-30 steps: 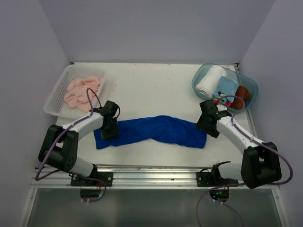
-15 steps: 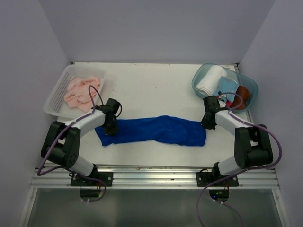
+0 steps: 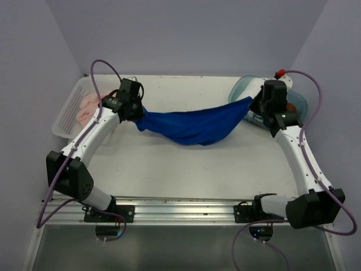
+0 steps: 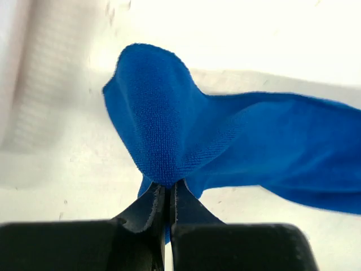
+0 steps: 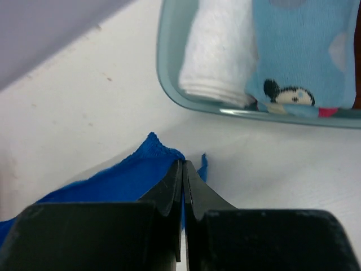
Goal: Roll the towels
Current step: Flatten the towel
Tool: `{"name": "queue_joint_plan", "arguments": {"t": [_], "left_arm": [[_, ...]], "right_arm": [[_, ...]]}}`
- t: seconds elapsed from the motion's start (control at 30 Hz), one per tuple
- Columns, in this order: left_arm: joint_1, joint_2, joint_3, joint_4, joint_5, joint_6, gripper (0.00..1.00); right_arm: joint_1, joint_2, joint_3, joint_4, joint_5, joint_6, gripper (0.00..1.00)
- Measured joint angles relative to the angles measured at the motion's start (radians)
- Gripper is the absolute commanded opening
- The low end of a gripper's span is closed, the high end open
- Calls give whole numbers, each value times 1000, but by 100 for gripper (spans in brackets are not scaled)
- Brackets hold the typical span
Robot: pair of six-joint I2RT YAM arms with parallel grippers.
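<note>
Hanging between two arms, the royal blue towel (image 3: 192,125) appears to be held off the white table (image 3: 186,175), its middle sagging in a shallow curve. The left gripper (image 3: 134,114) is pinched tight on one end and the right gripper (image 3: 253,104) on the opposite corner, just beside a clear tub (image 3: 238,90) of other cloths. The pale pink towel (image 3: 93,106) is seen crumpled in a white basket (image 3: 65,116) at far left. The blue towel is probably being spread for rolling. Both ends should be kept level and drawn apart evenly, so that it can be laid flat and unwrinkled, well apart from the tub.
</note>
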Motion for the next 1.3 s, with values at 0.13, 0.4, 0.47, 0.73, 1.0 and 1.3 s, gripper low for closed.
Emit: {"name": "queue_joint_plan", "arguments": {"t": [0.13,0.4,0.47,0.73,1.0,1.3], "left_arm": [[6,-11,153,-27,-38,41,0],[61,-115,236,-97,-105,106,0],[65,-159,230,-104,-107,124,0],[66,-335,150,-95,-61,157,0],[69,-96,92,16,37,166,85],[70,111,55,19,69,165,77]], "right_arm": [[0,-91,110,-16,-16,0,0],[0,-257,225,-87,-55,-4,0],[0,-301,245,-105,-56,-12,0],[0,-449,259,-179,-61,-32,0],[0,-309,163,-189,-42,-29,28],[0,1,-73,-232,15,-48,46]]}}
